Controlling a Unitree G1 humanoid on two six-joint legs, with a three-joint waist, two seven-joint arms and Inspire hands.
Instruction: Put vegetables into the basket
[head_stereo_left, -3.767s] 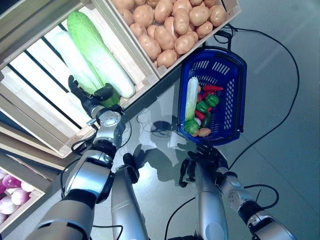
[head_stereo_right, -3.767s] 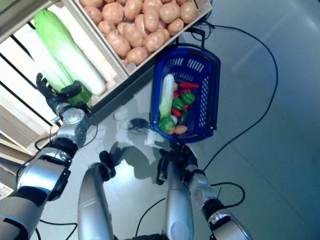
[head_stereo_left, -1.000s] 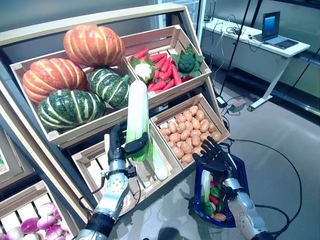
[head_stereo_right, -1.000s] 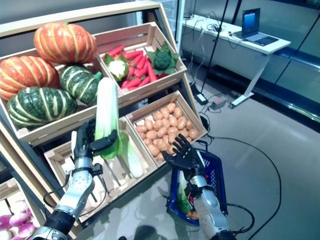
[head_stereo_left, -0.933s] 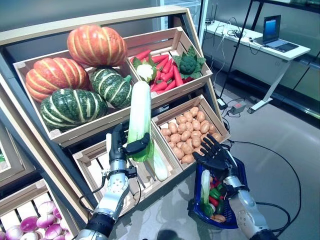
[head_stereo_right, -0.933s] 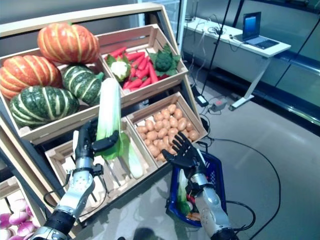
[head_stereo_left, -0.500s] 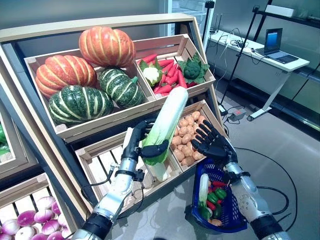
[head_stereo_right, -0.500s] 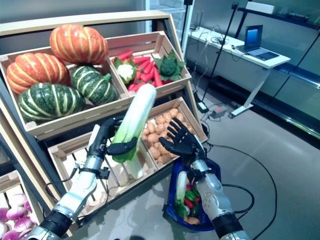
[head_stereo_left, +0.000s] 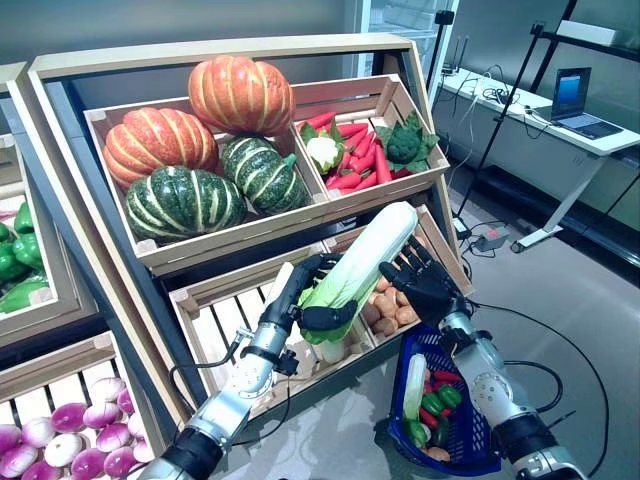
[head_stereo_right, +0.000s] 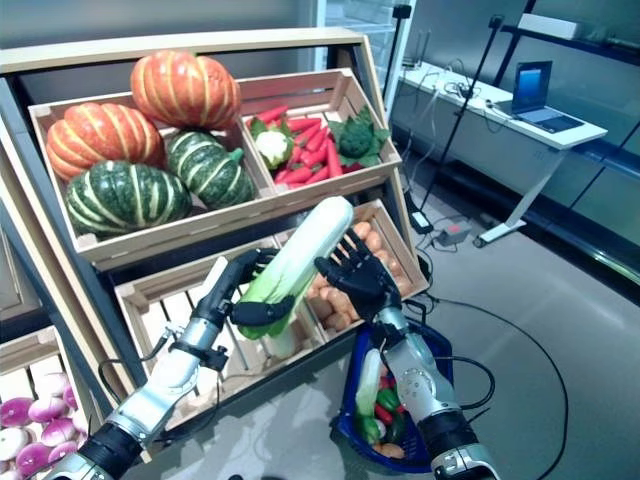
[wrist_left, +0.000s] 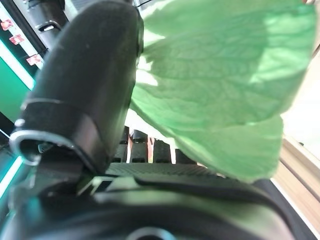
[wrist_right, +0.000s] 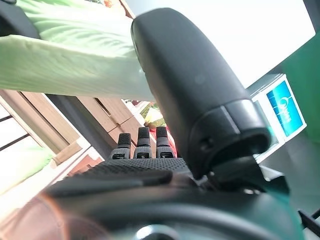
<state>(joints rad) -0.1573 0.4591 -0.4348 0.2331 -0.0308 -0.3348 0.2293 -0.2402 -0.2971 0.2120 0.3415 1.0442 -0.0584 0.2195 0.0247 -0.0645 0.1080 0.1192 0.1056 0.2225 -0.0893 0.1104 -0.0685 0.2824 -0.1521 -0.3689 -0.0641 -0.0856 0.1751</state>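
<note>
one long pale-green napa cabbage (head_stereo_left: 358, 262) | left hand (head_stereo_left: 312, 295) clenched round leafy end, tilted for handover | right hand (head_stereo_left: 425, 287) fingers spread, receiving | blue plastic basket (head_stereo_left: 474, 440) below

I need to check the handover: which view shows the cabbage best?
The left eye view: the whole cabbage shows, held in the left hand beside the open right hand. The right eye view matches; wrist views show only part of it.

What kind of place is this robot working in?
Likely a mock grocery stall in a lab: wooden crates of pumpkins and potatoes, with a laptop on an office desk behind.
</note>
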